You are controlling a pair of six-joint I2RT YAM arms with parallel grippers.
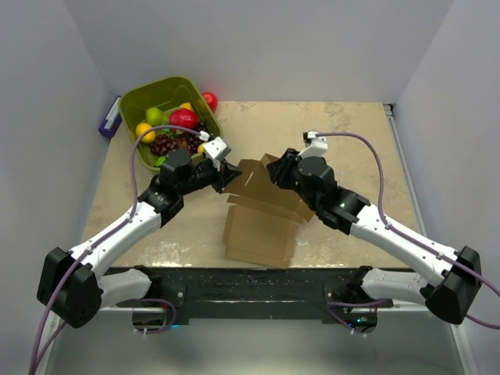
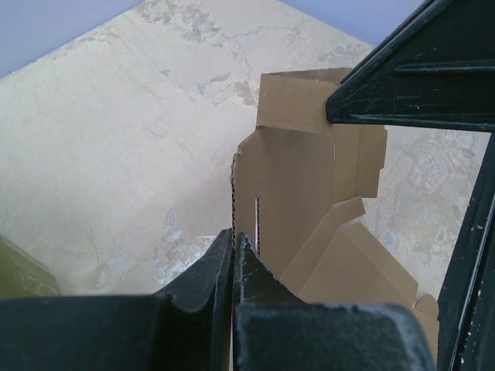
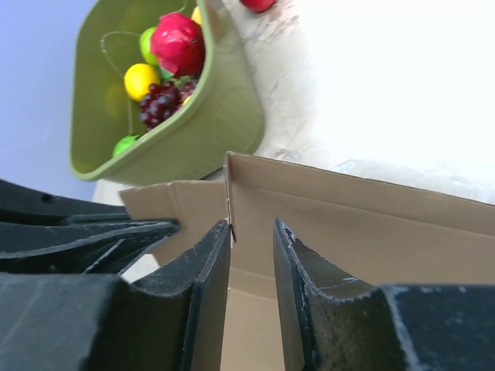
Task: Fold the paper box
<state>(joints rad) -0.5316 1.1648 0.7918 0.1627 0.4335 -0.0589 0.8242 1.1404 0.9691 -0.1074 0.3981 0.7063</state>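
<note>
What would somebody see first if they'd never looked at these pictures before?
Probably the brown paper box, half-folded in the middle of the table, with two robot arms meeting over it. The left fingers pinch one flap and the right fingers sit slightly apart at its wall. Next comes the green basket of bright fruit in the far left corner, with a red fruit just beside it.
</note>
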